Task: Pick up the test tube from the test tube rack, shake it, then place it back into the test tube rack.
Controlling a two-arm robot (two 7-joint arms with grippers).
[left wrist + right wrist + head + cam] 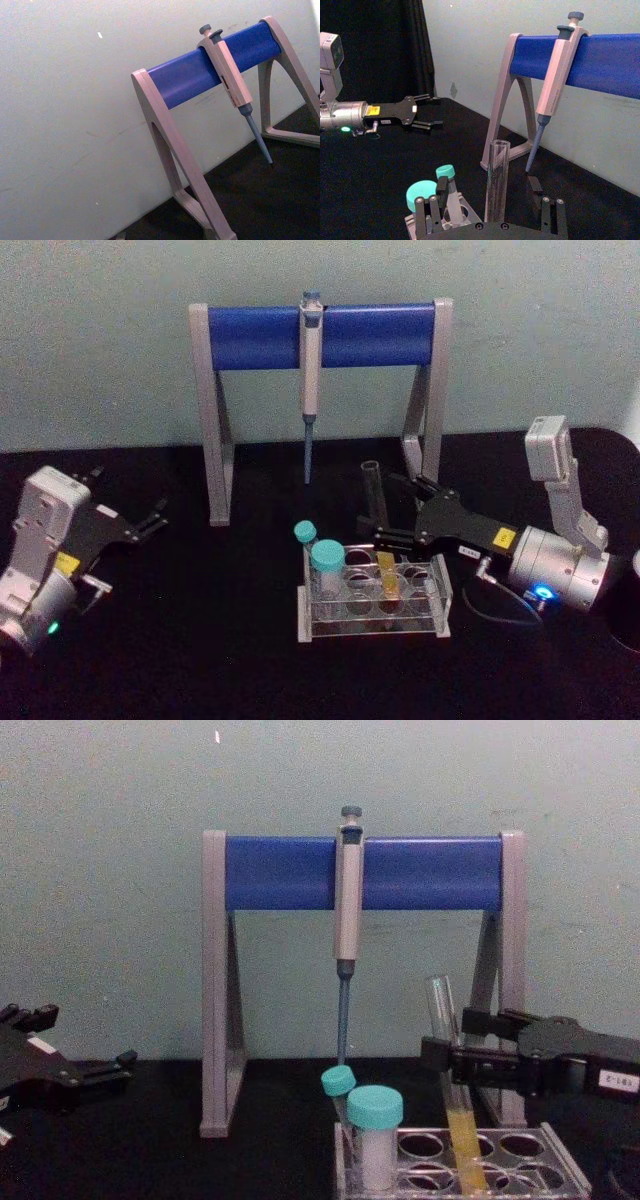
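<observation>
The test tube (pixel 378 515), long clear glass with yellow liquid at its bottom, stands slightly tilted in a hole of the clear test tube rack (pixel 440 592). It also appears in the chest view as the tube (pixel 452 1070) and in the right wrist view as the tube (pixel 497 180). My right gripper (pixel 388 508) is open, one finger on each side of the tube's upper half, neither touching it. Seen from its wrist, the right gripper (pixel 488 185) has the tube midway in the gap. My left gripper (pixel 155 520) rests open at the far left, away from the rack.
Two teal-capped tubes (pixel 327 558) stand in the rack's left end. Behind the rack rises the grey-and-blue pipette stand (pixel 250 335) with a pipette (pixel 311 370) hanging from its bar. The wall is close behind. The black tabletop (pixel 200 640) lies bare in front.
</observation>
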